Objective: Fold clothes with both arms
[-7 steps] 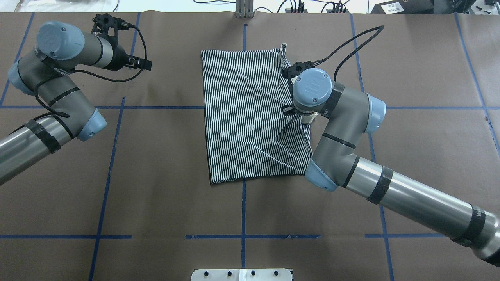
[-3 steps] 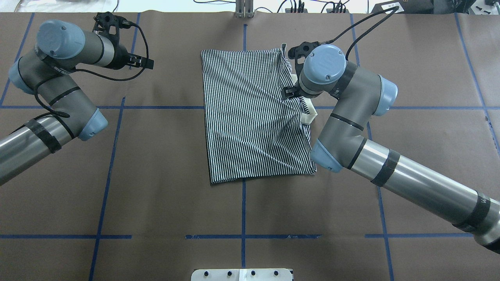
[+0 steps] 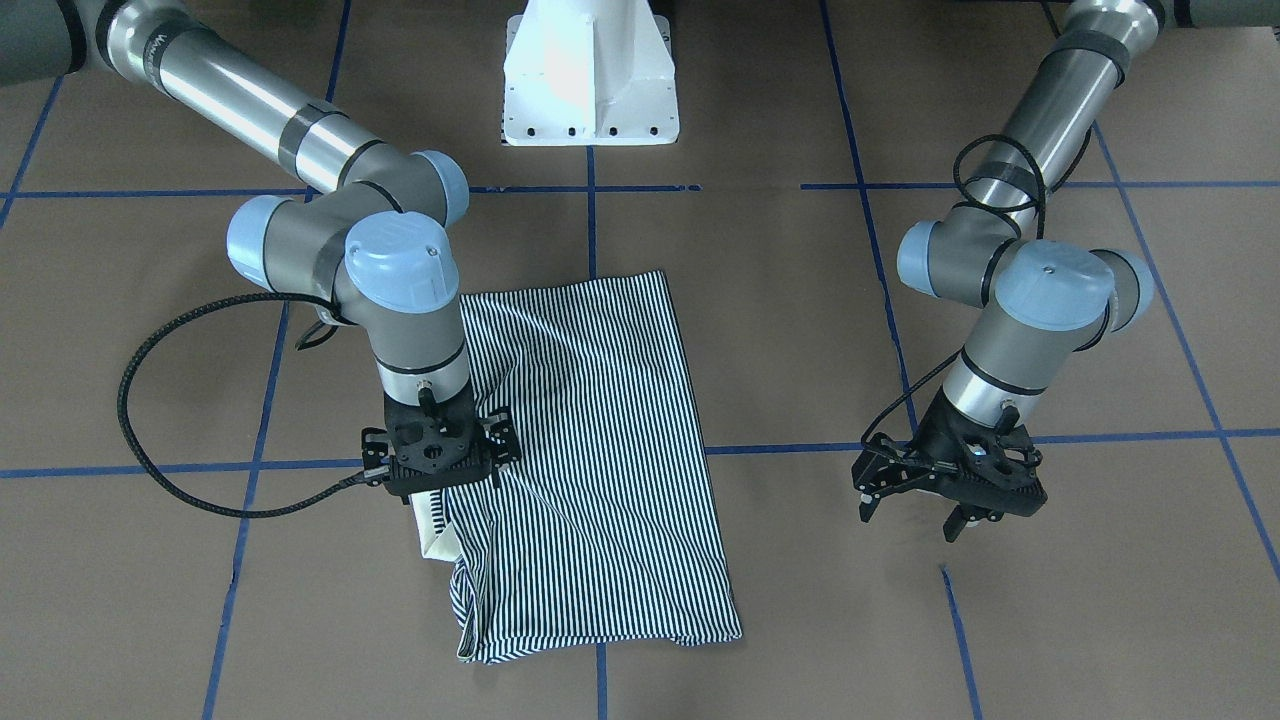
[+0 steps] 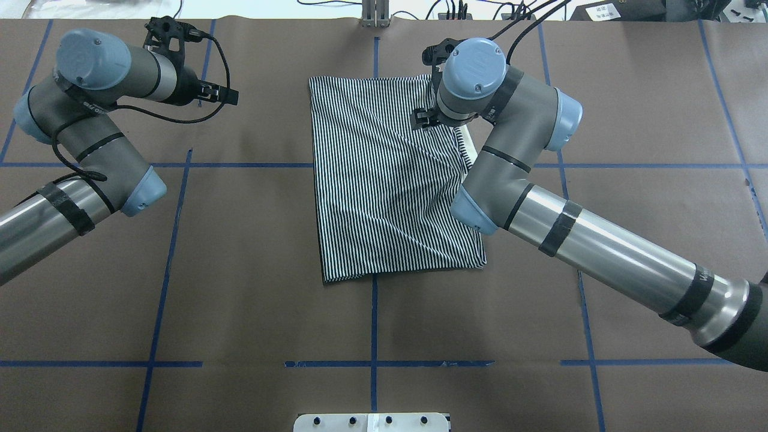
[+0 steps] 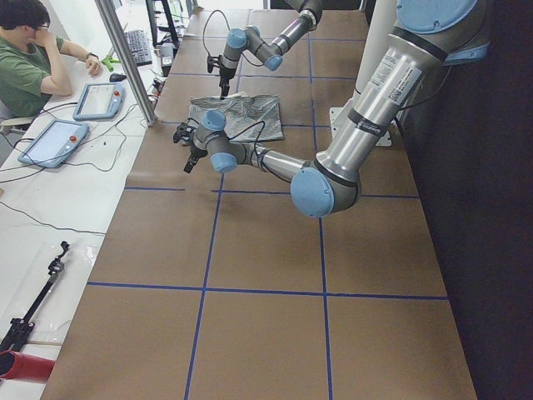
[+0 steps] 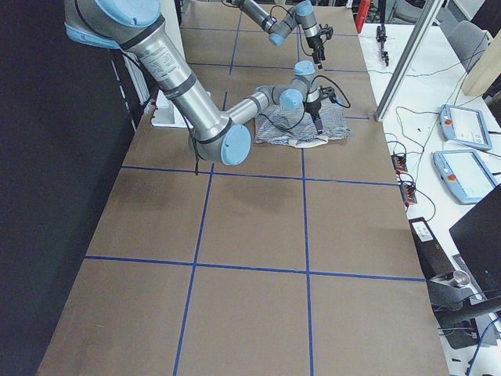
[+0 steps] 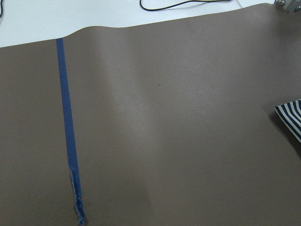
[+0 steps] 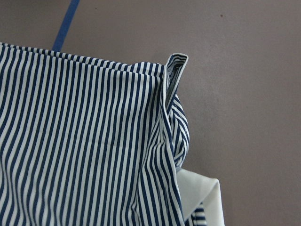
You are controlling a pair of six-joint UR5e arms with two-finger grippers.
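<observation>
The black right gripper [image 3: 440,470] hovers above the edge of the half-folded navy-and-white striped polo shirt [image 3: 600,450], its grip hidden; the left gripper [image 3: 910,520] hangs spread. Next fold probably needs that edge pinched.

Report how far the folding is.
Done: the navy-and-white striped polo shirt lies folded into a rectangle. In hand: the right end effector hangs over the edge where its cream collar pokes out; grip unclear. The left end effector hovers open, aside. Left: probably tucking, a final fold.
</observation>
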